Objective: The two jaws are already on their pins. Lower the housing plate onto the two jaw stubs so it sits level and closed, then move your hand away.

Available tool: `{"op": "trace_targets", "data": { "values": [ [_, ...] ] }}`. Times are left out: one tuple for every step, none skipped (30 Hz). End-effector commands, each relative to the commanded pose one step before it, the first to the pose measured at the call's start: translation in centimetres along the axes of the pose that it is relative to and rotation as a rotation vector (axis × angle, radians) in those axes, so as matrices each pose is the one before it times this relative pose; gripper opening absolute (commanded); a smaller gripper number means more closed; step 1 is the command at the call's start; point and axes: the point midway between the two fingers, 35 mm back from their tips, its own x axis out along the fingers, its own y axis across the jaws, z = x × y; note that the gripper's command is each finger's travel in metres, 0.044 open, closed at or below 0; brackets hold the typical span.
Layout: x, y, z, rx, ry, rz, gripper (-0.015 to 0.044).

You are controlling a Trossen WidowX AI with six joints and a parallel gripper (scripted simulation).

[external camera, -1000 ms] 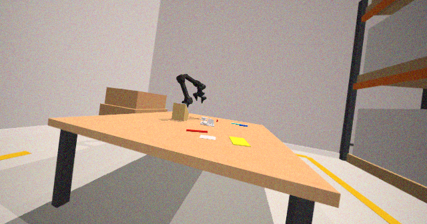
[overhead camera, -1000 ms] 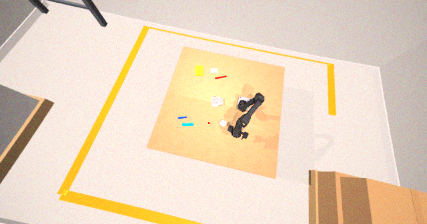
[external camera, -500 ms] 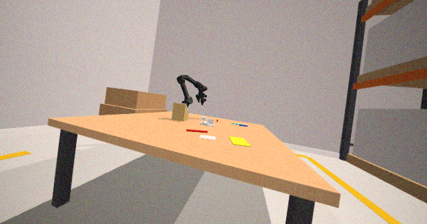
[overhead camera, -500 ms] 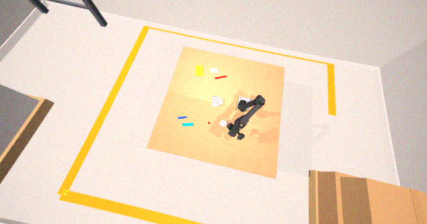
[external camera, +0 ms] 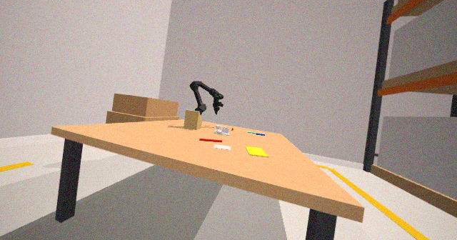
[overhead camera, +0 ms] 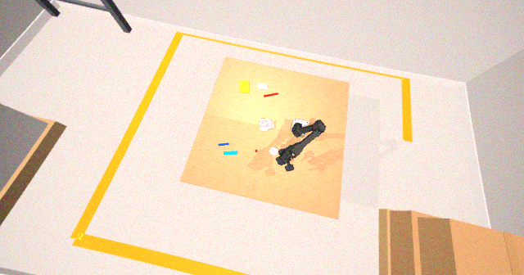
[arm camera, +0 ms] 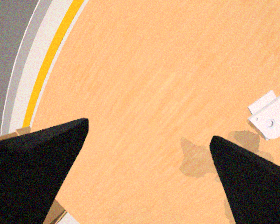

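Note:
My gripper [overhead camera: 285, 164] [external camera: 218, 108] [arm camera: 152, 133] is open and empty, raised above the table. In the wrist view its two black fingers stand wide apart with bare wood between them. A small white piece [overhead camera: 273, 151], which looks like the housing plate, lies on the table just beside the gripper in the top view. A white plate with round features [arm camera: 269, 123] shows at the right edge of the wrist view, beyond the right finger; it is partly cut off. The white assembly [overhead camera: 266, 124] [external camera: 222, 131] sits apart near the table's middle. Its jaws and stubs are too small to tell apart.
A tan box [external camera: 193, 120] stands near the arm's base. A red stick [overhead camera: 271, 95] [external camera: 211, 140], a yellow square [overhead camera: 244, 87] [external camera: 256, 151] and a white card [overhead camera: 262, 86] [external camera: 222, 147] lie together. Blue [overhead camera: 223, 144] and cyan [overhead camera: 230, 153] sticks and a small red piece [overhead camera: 256, 151] lie elsewhere.

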Motion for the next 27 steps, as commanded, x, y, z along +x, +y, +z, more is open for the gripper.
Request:
{"op": "trace_targets", "data": {
  "values": [
    [0.405,-0.845,0.258,0.1083,0.00766,-0.02683,0.044],
    [0.066,-0.176,0.089,0.0251,-0.00016,-0.00583,0.044],
    [0.066,-0.173,0.093,0.0252,-0.00026,-0.00579,0.044],
    [0.065,-0.171,0.096,0.0252,-0.00036,-0.00574,0.044],
    [0.064,-0.169,0.1,0.0252,-0.00046,-0.0057,0.044],
    [0.064,-0.166,0.103,0.0253,-0.00056,-0.00565,0.044],
    [0.063,-0.164,0.107,0.0253,-0.00066,-0.00561,0.044],
    [0.063,-0.161,0.11,0.0253,-0.00075,-0.00556,0.044],
    [0.062,-0.159,0.113,0.0254,-0.00085,-0.0055,0.044],
    [0.061,-0.156,0.116,0.0254,-0.00094,-0.00545,0.044],
    [0.061,-0.153,0.12,0.0254,-0.00102,-0.0054,0.044],
    [0.06,-0.151,0.123,0.0255,-0.00111,-0.00534,0.044],
    [0.06,-0.148,0.126,0.0255,-0.0012,-0.00528,0.044],
    [0.059,-0.145,0.129,0.0255,-0.00128,-0.00522,0.044],
    [0.058,-0.142,0.131,0.0256,-0.00136,-0.00516,0.044],
    [0.058,-0.139,0.134,0.0256,-0.00144,-0.0051,0.044],
    [0.057,-0.136,0.137,0.0256,-0.00152,-0.00504,0.044],
    [0.057,-0.132,0.14,0.0256,-0.00159,-0.00497,0.044],
    [0.056,-0.129,0.142,0.0257,-0.00166,-0.00491,0.044],
    [0.055,-0.126,0.145,0.0257,-0.00173,-0.00484,0.044],
    [0.055,-0.123,0.147,0.0257,-0.0018,-0.00478,0.044],
    [0.054,-0.119,0.149,0.0258,-0.00187,-0.00471,0.044],
    [0.053,-0.116,0.152,0.0258,-0.00193,-0.00464,0.044],
    [0.053,-0.112,0.154,0.0258,-0.002,-0.00457,0.044],
    [0.052,-0.109,0.156,0.0259,-0.00206,-0.0045,0.044],
    [0.052,-0.105,0.158,0.0259,-0.00211,-0.00443,0.044],
    [0.051,-0.102,0.16,0.0259,-0.00217,-0.00436,0.044]
  ]
}}
